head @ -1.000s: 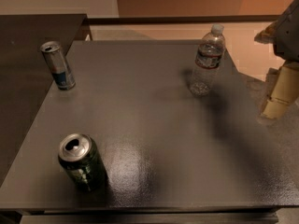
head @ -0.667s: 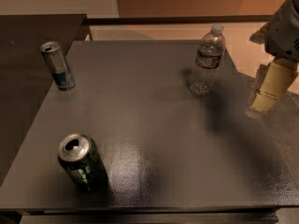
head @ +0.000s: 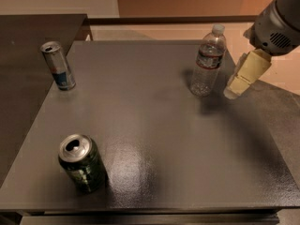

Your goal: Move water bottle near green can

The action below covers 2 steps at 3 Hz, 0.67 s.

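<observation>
Clear thin plastic, the water bottle [head: 206, 62] stands far back on the right, well apart from the green can [head: 82, 164] in front, looks light and tippy, best held round its middle by the gripper [head: 235, 89] just beside it, which is fully open.

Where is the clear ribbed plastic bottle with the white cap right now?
In the camera view, the clear ribbed plastic water bottle stands upright at the far right of the dark table, with the robot's gripper just to its right.
</observation>
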Each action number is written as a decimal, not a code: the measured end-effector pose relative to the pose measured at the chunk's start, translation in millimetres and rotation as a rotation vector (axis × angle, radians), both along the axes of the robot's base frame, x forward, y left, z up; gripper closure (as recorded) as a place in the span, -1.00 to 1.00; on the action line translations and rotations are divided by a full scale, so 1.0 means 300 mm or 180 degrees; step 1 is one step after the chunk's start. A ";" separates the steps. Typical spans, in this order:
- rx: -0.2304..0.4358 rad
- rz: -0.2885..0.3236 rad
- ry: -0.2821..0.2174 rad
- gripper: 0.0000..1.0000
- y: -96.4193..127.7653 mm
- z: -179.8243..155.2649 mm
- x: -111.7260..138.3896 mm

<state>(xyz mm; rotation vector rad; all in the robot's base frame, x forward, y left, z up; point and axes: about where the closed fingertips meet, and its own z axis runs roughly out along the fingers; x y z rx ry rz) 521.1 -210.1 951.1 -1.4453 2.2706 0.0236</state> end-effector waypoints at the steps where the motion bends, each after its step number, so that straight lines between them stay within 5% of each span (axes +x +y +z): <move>1: 0.0244 -0.0193 -0.0110 -1.00 0.003 -0.005 0.095; 2: 0.0499 -0.0263 -0.0134 -1.00 0.039 0.002 0.152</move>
